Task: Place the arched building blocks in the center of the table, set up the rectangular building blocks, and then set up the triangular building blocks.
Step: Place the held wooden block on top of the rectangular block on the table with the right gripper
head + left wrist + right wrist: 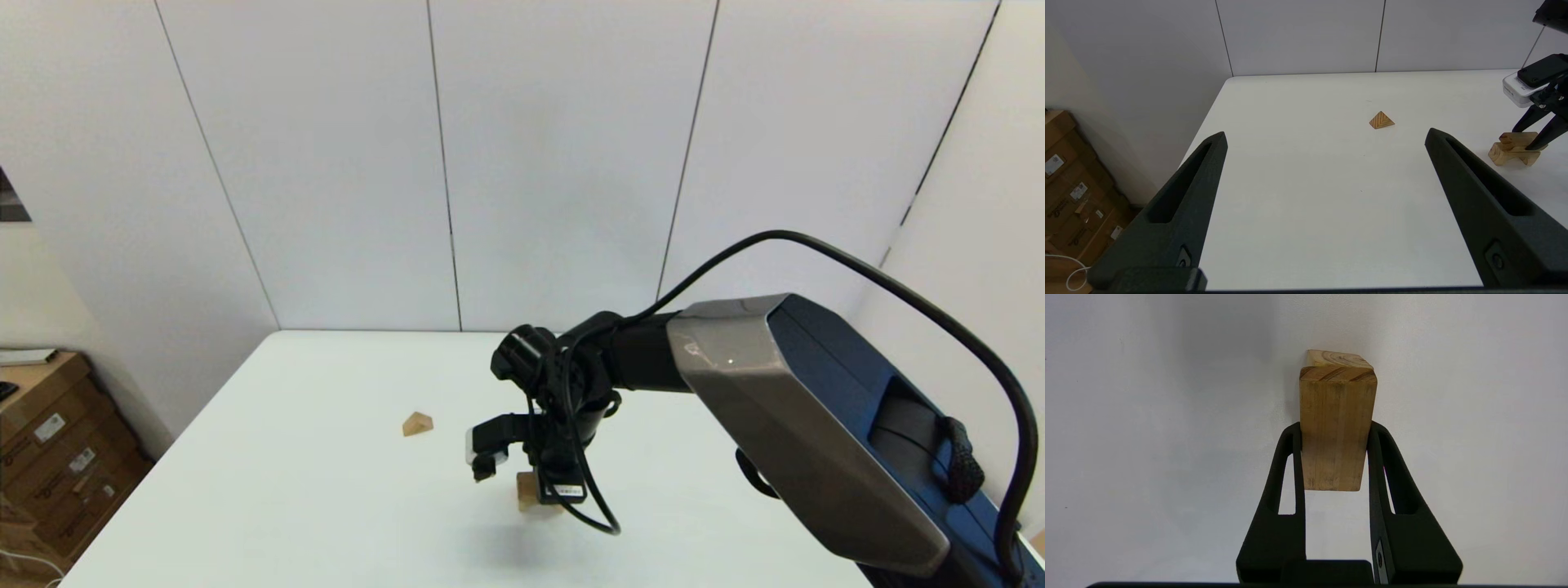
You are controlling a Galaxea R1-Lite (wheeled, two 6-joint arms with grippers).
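right wrist view shows the right claw [1336,435] clamping the stiff, light flat tan wooden slab [1337,428] by its long edges over the chunky arched wooden block [1340,358].

Behind the table you see a wall of pale grey panels [563,155], divided by thin dark vertical seams. At the lower left of the head view, stacked brown cardboard boxes [57,457] with white labels stand beside the wall. Lighting is even and diffuse.
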